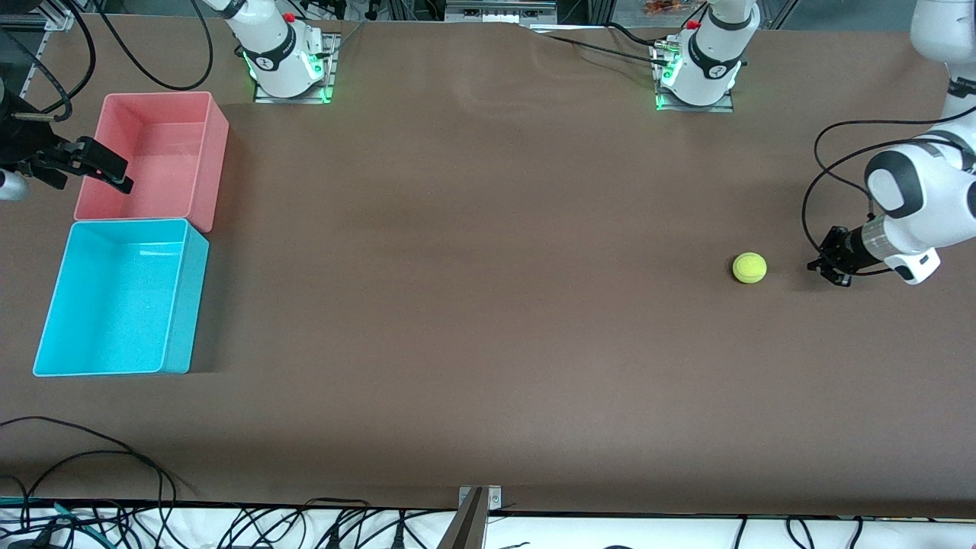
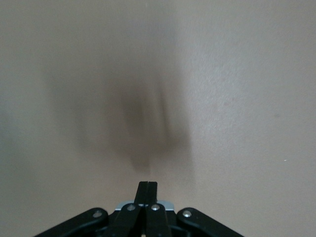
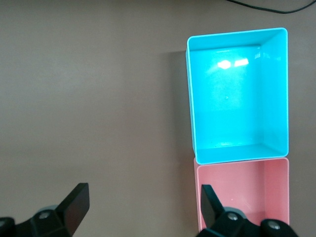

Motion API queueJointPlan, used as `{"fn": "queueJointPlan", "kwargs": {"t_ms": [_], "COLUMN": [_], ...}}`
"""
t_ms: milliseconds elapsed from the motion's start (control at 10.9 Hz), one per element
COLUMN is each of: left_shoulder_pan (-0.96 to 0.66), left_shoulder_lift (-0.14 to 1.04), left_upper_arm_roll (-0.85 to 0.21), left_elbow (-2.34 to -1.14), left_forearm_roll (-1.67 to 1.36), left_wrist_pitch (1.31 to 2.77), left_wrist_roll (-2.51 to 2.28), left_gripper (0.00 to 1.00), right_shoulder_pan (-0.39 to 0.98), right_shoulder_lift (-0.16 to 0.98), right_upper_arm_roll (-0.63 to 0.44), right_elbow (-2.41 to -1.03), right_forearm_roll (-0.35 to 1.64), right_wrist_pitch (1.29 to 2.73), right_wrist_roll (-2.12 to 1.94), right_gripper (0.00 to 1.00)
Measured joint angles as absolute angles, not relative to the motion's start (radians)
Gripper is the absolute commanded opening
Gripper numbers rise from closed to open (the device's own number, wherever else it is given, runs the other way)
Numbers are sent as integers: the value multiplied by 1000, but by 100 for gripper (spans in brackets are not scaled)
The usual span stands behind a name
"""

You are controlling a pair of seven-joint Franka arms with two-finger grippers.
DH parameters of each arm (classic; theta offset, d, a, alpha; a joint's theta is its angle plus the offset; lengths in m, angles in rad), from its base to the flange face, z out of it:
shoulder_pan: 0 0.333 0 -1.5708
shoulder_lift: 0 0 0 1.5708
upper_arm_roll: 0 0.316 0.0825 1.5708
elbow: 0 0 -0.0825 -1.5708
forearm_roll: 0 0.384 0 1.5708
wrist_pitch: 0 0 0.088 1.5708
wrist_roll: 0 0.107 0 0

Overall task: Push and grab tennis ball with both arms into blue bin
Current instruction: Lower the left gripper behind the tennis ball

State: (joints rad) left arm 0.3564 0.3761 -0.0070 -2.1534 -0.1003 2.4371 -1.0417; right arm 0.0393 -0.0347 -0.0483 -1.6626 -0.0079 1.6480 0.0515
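Two bins sit touching; your ball (image 1: 749, 268) is well apart from the blue bin (image 1: 175, 305), just beside your pinched-closed left gripper (image 1: 827, 267). Right gripper (image 1: 103, 166) hangs spread wide over the pink bin (image 1: 210, 152).

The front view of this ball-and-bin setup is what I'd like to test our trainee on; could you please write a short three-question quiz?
1. True or false: the tennis ball already lies in the blue bin.
2. Multiple choice: which bin is nearer the front camera? A) the pink bin B) the blue bin
3. Fill in: the left end effector is ____, low beside the ball at the left arm's end of the table, while the right end effector is ____ at the pink bin's rim.

Key: 1 false, since the ball sits on the brown table; 2 B; 3 shut, open.
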Motion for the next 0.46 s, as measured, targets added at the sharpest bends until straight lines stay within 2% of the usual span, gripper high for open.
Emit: {"fn": "queueJointPlan", "kwargs": {"t_ms": [457], "left_shoulder_pan": [345], "left_shoulder_lift": [422], "left_upper_arm_roll": [-25], "left_elbow": [-2156], "left_forearm_roll": [-100], "left_wrist_pitch": [2494], "left_wrist_roll": [-1097], "left_gripper": [0], "right_shoulder_pan": [39], "right_shoulder_lift": [-35], "right_upper_arm_roll": [-48], "right_elbow": [-1663], "right_forearm_roll": [-8], "right_wrist_pitch": [1648], "right_wrist_roll": [52], "right_gripper": [100]}}
